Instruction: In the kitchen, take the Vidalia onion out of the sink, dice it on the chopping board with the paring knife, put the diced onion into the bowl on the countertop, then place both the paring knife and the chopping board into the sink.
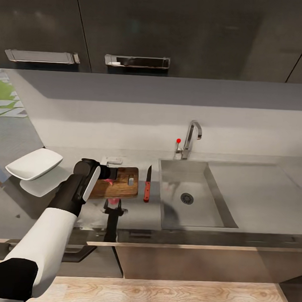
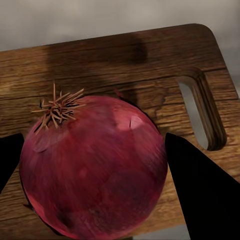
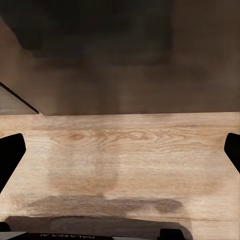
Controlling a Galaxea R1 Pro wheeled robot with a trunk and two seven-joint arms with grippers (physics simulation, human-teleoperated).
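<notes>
Gripping the round, glossy red onion [image 2: 92, 170], the left gripper [image 2: 95, 175] hovers over the grained wooden chopping board [image 2: 150, 65].

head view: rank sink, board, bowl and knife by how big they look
1. sink
2. board and bowl look about alike, and the arm hides part of the board, so no ranking
3. knife

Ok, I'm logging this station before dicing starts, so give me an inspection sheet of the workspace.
Surface: glossy grey countertop.
Job's things: onion over the chopping board; paring knife beside the board, toward the sink; bowl at far left.
Clutter: small white item behind the board.
Grippers: left claw flanks the onion, contact unclear; right claw open above wood floor.
Cables: nothing seen.
Surroundings: faucet, dark upper cabinets.
</notes>
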